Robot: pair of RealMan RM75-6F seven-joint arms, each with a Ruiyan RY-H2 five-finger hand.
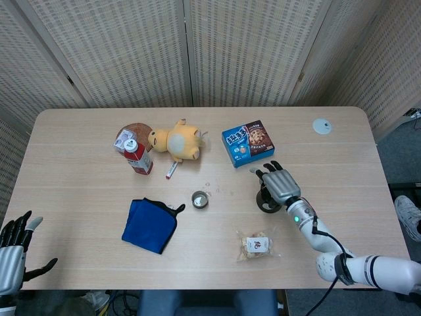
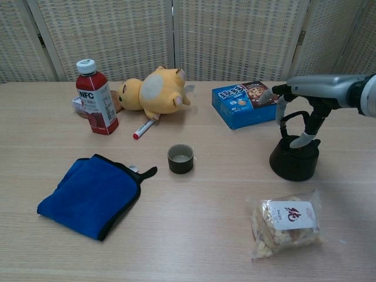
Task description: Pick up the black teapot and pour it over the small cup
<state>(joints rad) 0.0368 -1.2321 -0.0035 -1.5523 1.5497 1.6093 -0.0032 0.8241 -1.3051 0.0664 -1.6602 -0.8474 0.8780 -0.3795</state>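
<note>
Two hands show, and only the right hand (image 2: 302,94) is over the work. It hovers palm down above the black teapot (image 2: 294,157), its fingers (image 2: 280,108) spread and hanging beside the teapot's arched handle; whether any fingertip actually touches the handle I cannot tell, and nothing is gripped. In the head view the same hand (image 1: 279,183) covers most of the teapot (image 1: 264,201), so only a dark edge of the pot peeks out at its left.

The teapot stands upright on the wooden table (image 2: 194,235), on the right half. Well to its left, near the table's middle, sits the small cup (image 2: 180,158), upright and dark green (a pale inside shows from above). Just in front of the teapot lies a clear snack bag (image 2: 286,224) with a white label. Behind it rests a blue cookie box (image 2: 242,104), flat on the table.

Further left, a folded blue cloth (image 2: 91,194) with black edging lies near the front edge. At the back left stands a red NFC juice bottle (image 2: 95,98) with a white cap, beside a yellow plush toy (image 2: 154,92) lying on its side, and a red-and-white marker (image 2: 143,128) lies just in front of the toy.

The left hand (image 1: 13,250) hovers over the table's near left corner, fingers apart, holding nothing.
</note>
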